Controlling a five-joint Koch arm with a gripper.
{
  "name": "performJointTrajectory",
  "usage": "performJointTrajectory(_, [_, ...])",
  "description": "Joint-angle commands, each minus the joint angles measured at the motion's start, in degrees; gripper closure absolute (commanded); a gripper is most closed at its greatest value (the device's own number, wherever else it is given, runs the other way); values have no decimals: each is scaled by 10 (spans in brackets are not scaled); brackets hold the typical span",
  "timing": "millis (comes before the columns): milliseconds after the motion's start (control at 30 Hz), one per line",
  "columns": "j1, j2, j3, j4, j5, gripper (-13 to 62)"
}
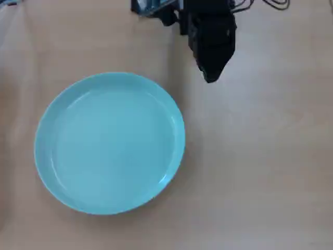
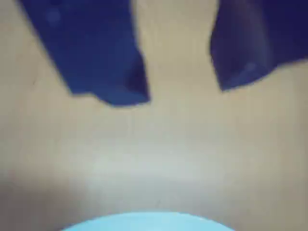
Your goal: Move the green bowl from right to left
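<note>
Pale turquoise, glossy, round shallow green bowl (image 1: 109,143) with a low raised rim lies flat on the light wooden table (image 1: 260,172), in the left half of the overhead view. Bowl is empty; glare across its floor.

Black plastic gripper (image 1: 210,78) enters the overhead view from the top edge, body at about 12 to 1 o'clock in the frame, tip pointing down toward 6 o'clock. From the bowl's centre the gripper tip sits at roughly 2 o'clock, clear of the rim, with a strip of bare table between them. No contact with the bowl.

Wrist view: 2 dark fingers come down from the top edge, 1 at upper left (image 2: 103,62), the other at upper right. They stand apart, with bare table showing between them; nothing is held in the gap, gripper (image 2: 178,96) midpoint over wood. Picture is blurred, so finger detail cannot be read.

Same view: a thin arc of the bowl's rim (image 2: 147,222) shows at 6 o'clock on the bottom edge, well apart from both fingertips, with plain table surface (image 2: 159,154) between.

Dark cables (image 1: 270,4) lie along the top edge of the overhead view at about 1 o'clock.
</note>
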Motion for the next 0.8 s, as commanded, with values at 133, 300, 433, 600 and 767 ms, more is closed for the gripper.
performJointTrajectory(133, [4, 24, 137, -66, 53, 376])
performJointTrajectory(300, [4, 24, 136, -65, 54, 376])
performJointTrajectory(433, [4, 29, 136, -65, 55, 376])
performJointTrajectory(600, [4, 55, 137, -60, 98, 376])
performJointTrajectory(767, [11, 102, 175, -56, 210, 376])
